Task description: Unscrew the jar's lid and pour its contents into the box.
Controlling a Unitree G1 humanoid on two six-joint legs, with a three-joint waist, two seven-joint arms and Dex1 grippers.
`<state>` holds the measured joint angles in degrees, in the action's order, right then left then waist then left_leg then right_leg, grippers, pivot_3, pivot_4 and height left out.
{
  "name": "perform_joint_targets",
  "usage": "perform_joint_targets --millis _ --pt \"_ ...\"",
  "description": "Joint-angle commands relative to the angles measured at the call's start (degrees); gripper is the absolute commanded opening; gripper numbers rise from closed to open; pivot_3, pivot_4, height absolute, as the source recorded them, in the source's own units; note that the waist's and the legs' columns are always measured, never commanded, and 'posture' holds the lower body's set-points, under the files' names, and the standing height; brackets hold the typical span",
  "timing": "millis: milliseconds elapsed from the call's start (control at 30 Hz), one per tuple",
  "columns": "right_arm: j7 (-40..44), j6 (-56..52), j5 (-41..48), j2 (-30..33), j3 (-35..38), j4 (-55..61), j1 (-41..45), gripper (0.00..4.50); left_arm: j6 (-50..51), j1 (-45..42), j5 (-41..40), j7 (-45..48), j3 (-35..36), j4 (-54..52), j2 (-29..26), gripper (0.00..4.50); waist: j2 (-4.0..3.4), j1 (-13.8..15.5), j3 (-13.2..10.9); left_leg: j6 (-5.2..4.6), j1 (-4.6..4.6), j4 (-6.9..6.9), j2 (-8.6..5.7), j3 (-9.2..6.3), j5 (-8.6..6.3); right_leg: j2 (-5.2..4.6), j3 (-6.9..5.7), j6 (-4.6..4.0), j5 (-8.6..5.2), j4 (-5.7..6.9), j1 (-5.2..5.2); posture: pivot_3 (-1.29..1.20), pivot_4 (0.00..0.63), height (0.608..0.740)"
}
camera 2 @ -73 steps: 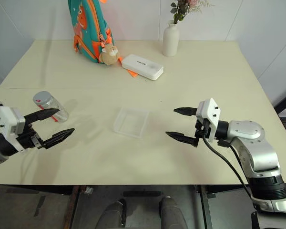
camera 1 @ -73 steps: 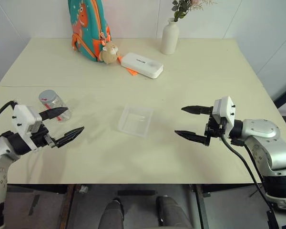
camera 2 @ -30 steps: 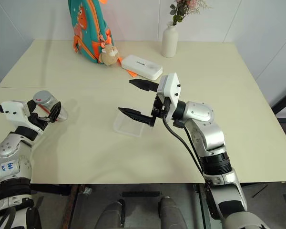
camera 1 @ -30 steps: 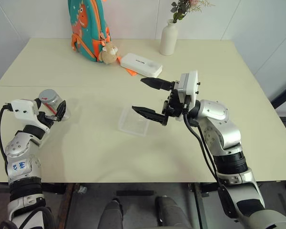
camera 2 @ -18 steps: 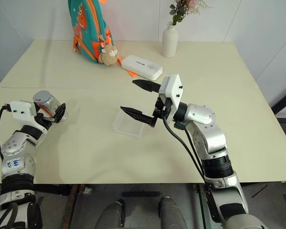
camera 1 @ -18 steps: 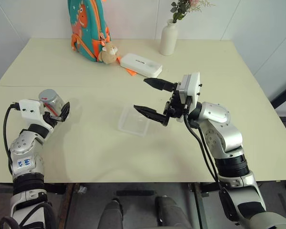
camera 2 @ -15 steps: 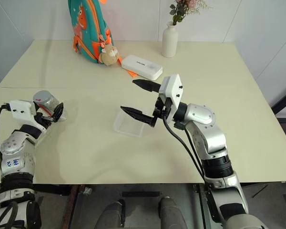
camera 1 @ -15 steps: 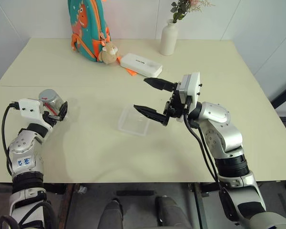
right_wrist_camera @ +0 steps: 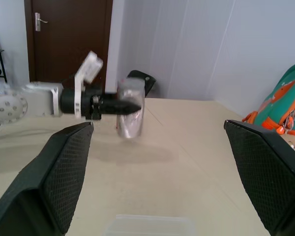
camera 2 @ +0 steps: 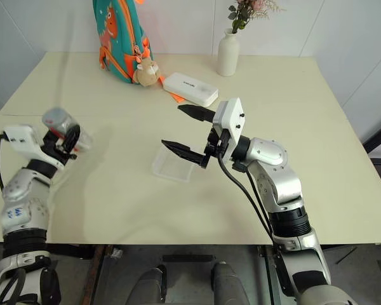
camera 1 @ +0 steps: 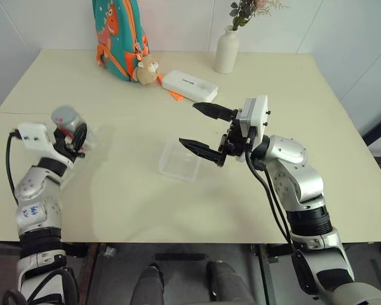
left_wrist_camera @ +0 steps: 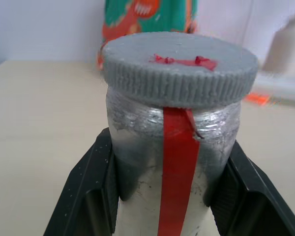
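Note:
At the table's left my left gripper is shut on the jar, a small clear cylinder with a red strip, held tilted well above the table. Its grey lid with a red mark sits on top, and the black fingers clamp both sides of the jar's body. I cannot make out the contents through the jar's wall. The box, a shallow clear tray, lies at the table's middle. My right gripper hovers open over its right side, pointing left toward the jar.
A teal and orange backpack with a small plush toy stands at the back. Beside it lie a white case and a white vase with flowers. Bare tabletop stretches between the jar and the box.
My left gripper has closed on the jar and lifted it off the table, a little toward the middle. The right arm has moved up and toward the box, open.

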<state>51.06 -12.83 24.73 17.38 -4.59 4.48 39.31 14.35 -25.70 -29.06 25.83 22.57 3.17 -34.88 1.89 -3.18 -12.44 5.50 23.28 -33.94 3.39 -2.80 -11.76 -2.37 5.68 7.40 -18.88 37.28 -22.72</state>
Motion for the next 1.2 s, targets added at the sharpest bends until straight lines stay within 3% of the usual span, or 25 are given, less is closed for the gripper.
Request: perform_joint_targets --millis 33,233,467,1200 --pt "-1.9 -4.1 2.3 -0.5 0.2 3.9 2.4 4.5 10.7 1.0 -7.6 5.2 -2.4 -13.3 -4.1 1.95 -0.06 -0.2 0.0 0.01 -0.02 0.01 -0.01 0.01 0.0 -0.01 0.01 0.0 0.0 -0.02 0.01 0.0 0.15 0.74" --pt "-7.3 -16.6 6.2 -3.9 -0.8 6.4 7.2 4.5 18.5 2.3 -8.9 12.6 -11.1 -20.9 -8.0 1.95 -0.11 -0.9 0.0 0.02 -0.13 0.01 0.11 0.1 0.0 0.14 0.13 -0.04 -0.02 0.08 -0.05 0.0 0.15 0.74" --pt "-11.3 -25.8 9.8 -7.5 -1.3 7.4 9.8 4.5 16.8 -0.8 -6.3 13.0 -16.7 -20.5 -2.6 1.95 -0.1 -0.8 0.0 0.01 0.0 0.02 0.12 0.1 -0.02 0.16 0.16 -0.07 -0.03 -0.04 -0.11 0.0 0.15 0.74" --pt "-8.6 -23.3 4.4 -6.2 -3.9 3.8 10.4 4.5 15.3 -2.8 -3.1 15.6 -17.7 -18.6 0.6 1.95 -0.1 -0.2 0.0 -0.03 0.05 0.2 0.13 0.15 -0.08 0.16 0.18 -0.06 -0.03 -0.37 -0.13 0.0 0.15 0.74"
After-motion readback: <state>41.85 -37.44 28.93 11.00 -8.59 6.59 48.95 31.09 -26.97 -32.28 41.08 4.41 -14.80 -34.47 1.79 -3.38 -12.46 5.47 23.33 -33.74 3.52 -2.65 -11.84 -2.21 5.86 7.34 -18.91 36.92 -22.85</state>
